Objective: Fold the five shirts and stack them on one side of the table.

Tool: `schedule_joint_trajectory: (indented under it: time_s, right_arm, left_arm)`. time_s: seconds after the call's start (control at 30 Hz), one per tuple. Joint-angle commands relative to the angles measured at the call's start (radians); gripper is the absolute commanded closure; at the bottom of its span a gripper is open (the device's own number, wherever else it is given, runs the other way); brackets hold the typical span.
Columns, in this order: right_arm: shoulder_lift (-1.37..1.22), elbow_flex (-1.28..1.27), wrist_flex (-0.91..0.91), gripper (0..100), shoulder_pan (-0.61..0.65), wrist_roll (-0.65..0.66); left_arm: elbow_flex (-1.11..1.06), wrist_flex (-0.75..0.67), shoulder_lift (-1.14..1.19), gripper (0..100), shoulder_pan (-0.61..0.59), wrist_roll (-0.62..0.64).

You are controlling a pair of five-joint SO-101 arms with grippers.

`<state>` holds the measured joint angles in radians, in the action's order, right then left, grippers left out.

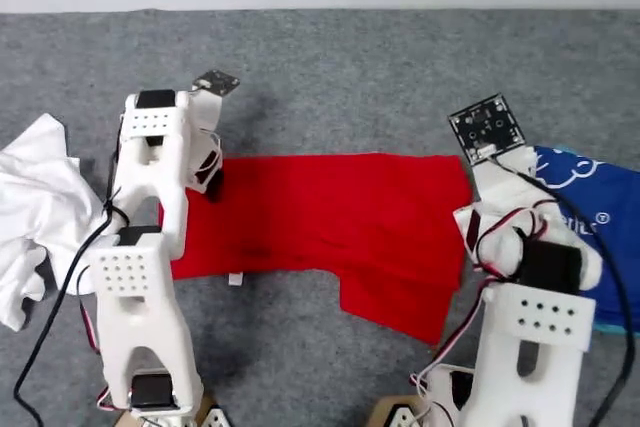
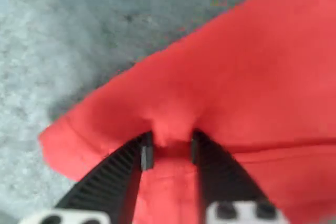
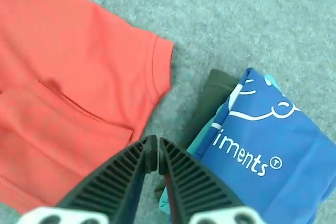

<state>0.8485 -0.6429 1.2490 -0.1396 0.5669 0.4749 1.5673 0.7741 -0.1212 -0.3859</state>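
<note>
Grey, felt-like worktop [image 1: 400, 67], with the red shirt [image 1: 340, 227] spread across its middle between my two arms.

My left fingers [image 2: 121, 174] are closing on a raised fold of the red shirt, close to the hemmed edge at the cloth's left end. My right fingers [image 3: 131, 174] are pressed together with nothing between them, and hover over bare worktop between the red shirt's sleeve and the folded pile. That pile lies at the right side of the worktop: a blue shirt [image 3: 262, 150] with white print on top, with a teal shirt [image 3: 203, 137] and a dark olive shirt [image 3: 212, 90] showing under its edge. A crumpled white shirt [image 1: 40, 207] sits at the far left edge, apart from the red one.
</note>
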Motion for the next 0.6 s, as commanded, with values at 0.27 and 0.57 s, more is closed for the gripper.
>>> schedule_joint_trajectory:
  time_s: [0.27,0.57]
  right_arm:
    - [0.082,-0.018,0.004,98.8,-0.010,-0.011]
    - [0.082,-0.018,0.004,98.8,-0.010,-0.011]
  left_arm:
    - [0.094,0.186,-0.029,99,-0.026,-0.066]
    - [-0.064,0.187,-0.041,97,-0.018,-0.098]
